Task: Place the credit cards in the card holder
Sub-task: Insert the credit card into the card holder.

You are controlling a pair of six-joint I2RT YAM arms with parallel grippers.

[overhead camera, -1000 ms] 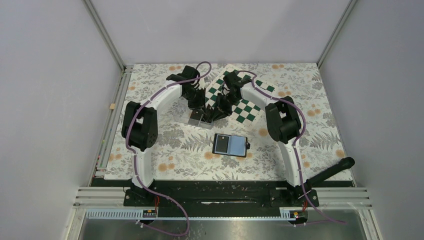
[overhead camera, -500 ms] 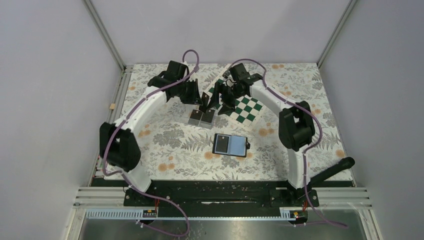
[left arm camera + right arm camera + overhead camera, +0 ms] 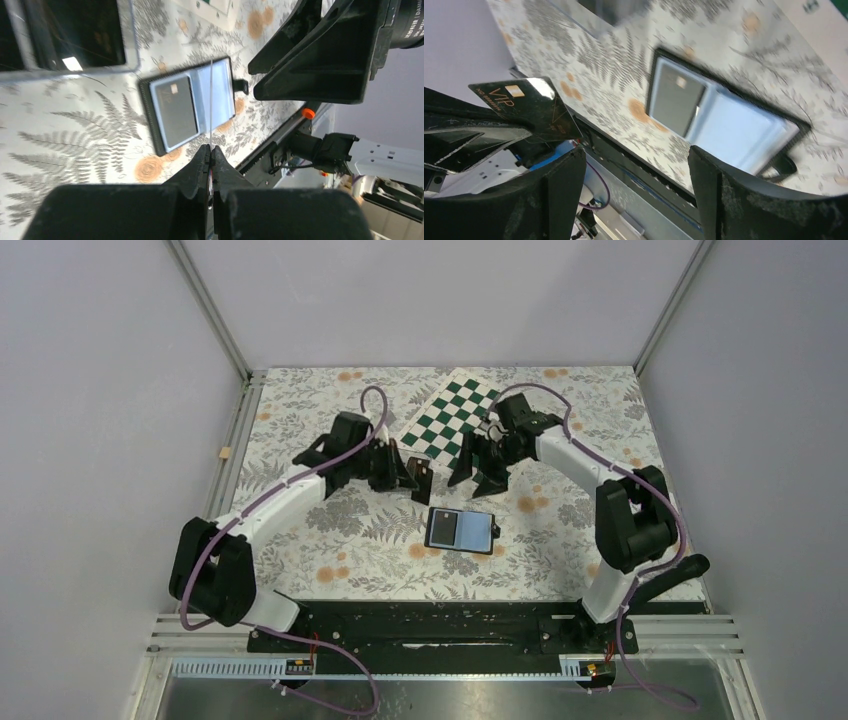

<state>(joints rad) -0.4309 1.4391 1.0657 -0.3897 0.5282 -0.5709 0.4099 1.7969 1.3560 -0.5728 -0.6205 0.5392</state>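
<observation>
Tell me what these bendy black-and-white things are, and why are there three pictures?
They are two robot arms bolted to a table. Each one ends in a two-finger gripper. The wide picture looks down from above. The other two come from small cameras on each wrist, so you see the fingers up close.

On the flowery table lies an open black card holder with one dark card already inside. There is also a green-and-white checkered board, and a clear box with what look like more dark cards.

The left gripper is pinched shut on a black credit card marked VIP. The right gripper is open and holds nothing.
</observation>
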